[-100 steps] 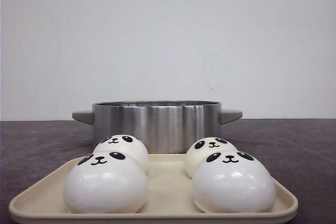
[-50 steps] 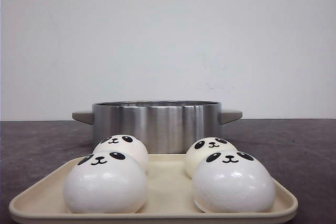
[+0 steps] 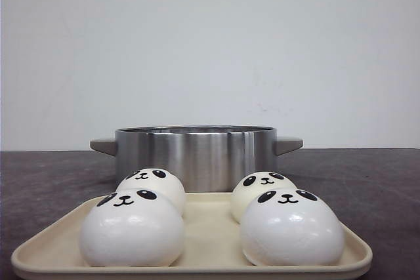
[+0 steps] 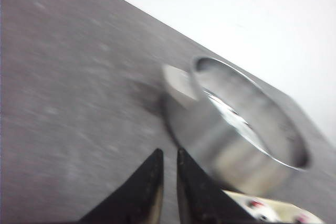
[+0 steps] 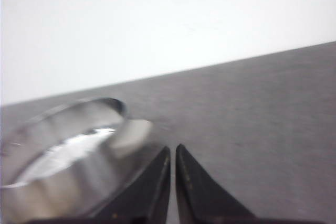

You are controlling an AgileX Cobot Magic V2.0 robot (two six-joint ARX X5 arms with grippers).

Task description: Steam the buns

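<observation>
From the front view I see four buns on a cream tray [image 3: 203,224] at the near edge of the dark tabletop [image 3: 380,181]. The near left bun [image 3: 131,229] and near right bun [image 3: 291,227] sit close to the tray's front rim; the far left bun [image 3: 152,186] and far right bun [image 3: 260,191] stand just behind them. A bare strip of tray runs down the middle between the two pairs. Just beyond the tray's far rim stands a steel pot [image 3: 195,155], its two handles jutting left and right. The tabletop lies bare on both sides of the pot and tray. Neither arm shows here.

In the left wrist view, which is blurred, my left tool [image 4: 169,157] hangs over bare tabletop, its black fingers nearly touching, only a thin slit between them, nothing held. The pot's open rim and one handle lie near, and a corner of the tray with a bun shows.

In the right wrist view my right tool [image 5: 172,153] is likewise pinched to a thin slit and empty, above bare tabletop just beside the pot's other handle.
</observation>
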